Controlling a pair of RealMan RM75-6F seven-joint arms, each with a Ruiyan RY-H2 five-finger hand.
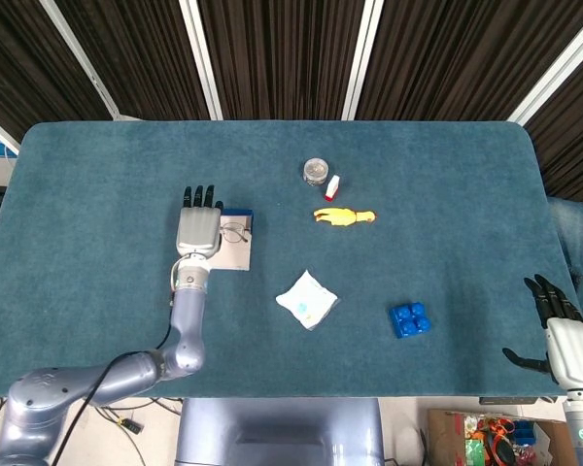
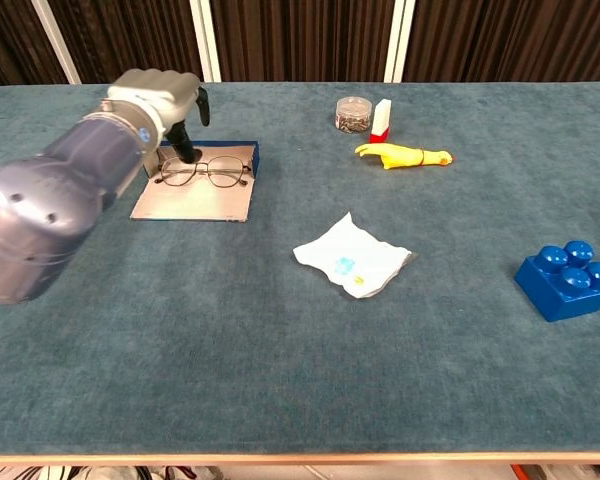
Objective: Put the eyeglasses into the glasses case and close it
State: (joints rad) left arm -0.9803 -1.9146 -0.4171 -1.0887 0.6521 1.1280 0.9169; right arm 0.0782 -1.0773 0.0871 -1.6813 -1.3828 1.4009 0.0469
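The glasses case point(image 1: 237, 254) lies open and flat on the blue table, a grey tray point(image 2: 193, 200) with a blue far rim. Thin-framed eyeglasses point(image 2: 205, 172) rest in its far part, also visible as the eyeglasses point(image 1: 234, 232) from above. My left hand point(image 1: 198, 229) hovers over the case's left side with its fingers stretched out and apart, holding nothing. In the chest view the left hand point(image 2: 156, 96) is raised, and one dark fingertip reaches down beside the left lens. My right hand point(image 1: 564, 338) hangs open off the table's near right corner.
A clear jar point(image 1: 316, 171) and a small red and white bottle point(image 1: 332, 186) stand at the back. A yellow toy point(image 1: 345, 216) lies near them. A white packet point(image 1: 307, 299) sits mid-table and a blue brick point(image 1: 409, 319) to its right.
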